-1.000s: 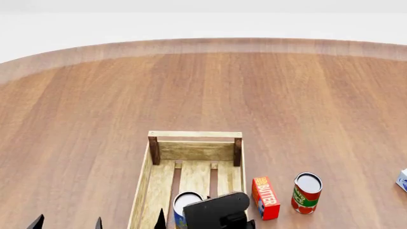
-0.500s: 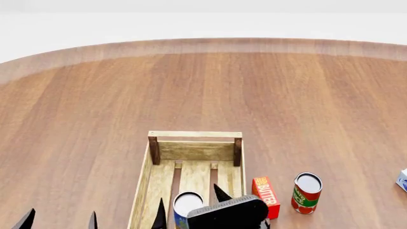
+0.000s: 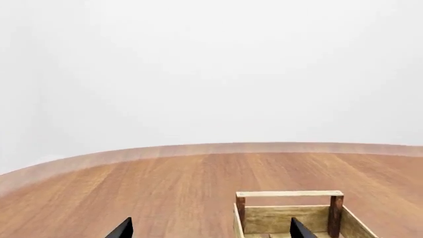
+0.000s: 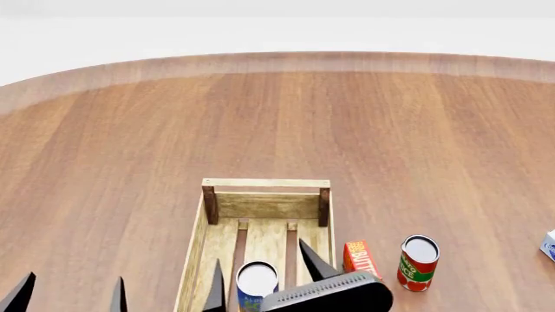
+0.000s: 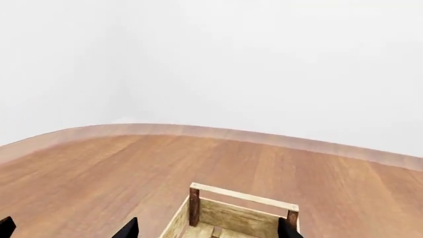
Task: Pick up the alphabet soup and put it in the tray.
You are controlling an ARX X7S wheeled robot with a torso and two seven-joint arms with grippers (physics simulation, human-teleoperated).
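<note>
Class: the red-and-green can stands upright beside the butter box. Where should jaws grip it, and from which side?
Grip the red-and-green can around its round side wall, coming down from above. It stands upright, and the butter box crowds one side.

Even, bright, diffuse light fills all three views; no single source can be told. The table (image 4: pixel 347 130) shows uniform wood grain without glare. Faint soft shading lies inside the tray (image 4: pixel 265 207) below its far wall; cast shadows beside the tray are barely visible. Edges are slightly soft. The backdrop beyond the table is flat near-white.
</note>
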